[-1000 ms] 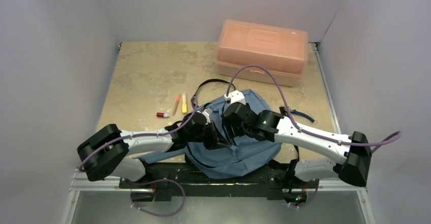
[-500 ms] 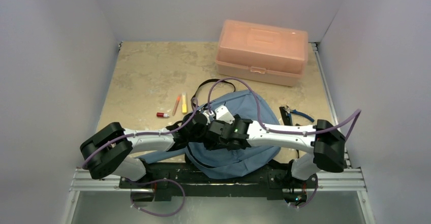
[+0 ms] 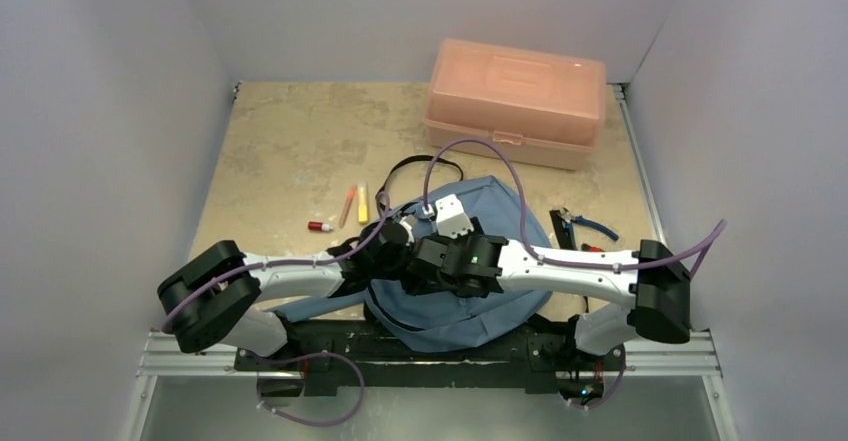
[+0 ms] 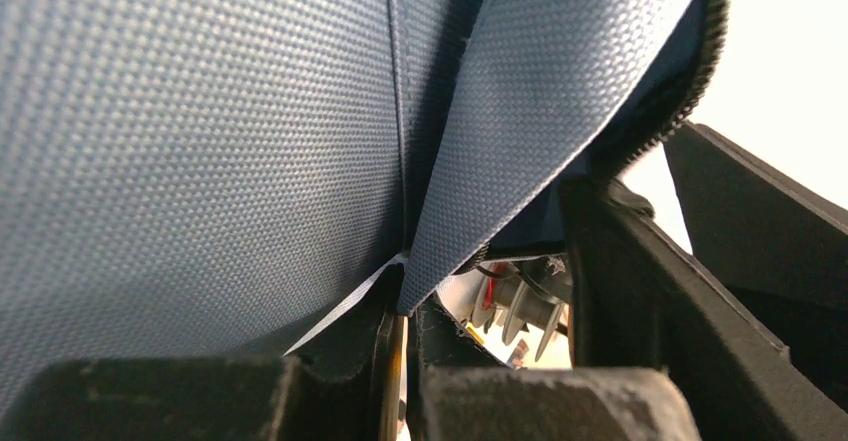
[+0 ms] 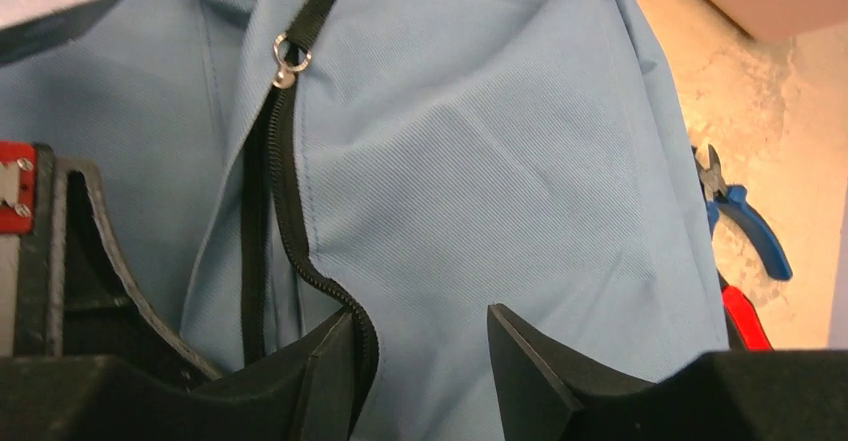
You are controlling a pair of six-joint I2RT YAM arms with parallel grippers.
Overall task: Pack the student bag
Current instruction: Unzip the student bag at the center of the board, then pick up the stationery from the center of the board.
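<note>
The student bag, soft blue-grey fabric, lies at the near middle of the table. My left gripper is at its middle. In the left wrist view this gripper is shut on an edge of the bag's fabric beside the zipper. My right gripper is close beside the left one, over the bag. In the right wrist view it is open. Its left finger touches the dark zipper. The zipper pull lies farther up.
A salmon-pink plastic box stands at the back right. An orange marker, a yellow marker and a small red item lie left of the bag. Blue-handled pliers lie to its right. A black strap loops behind the bag.
My right arm has shifted only a little and slightly down, still close beside the left gripper. The left arm has held still with the fabric.
</note>
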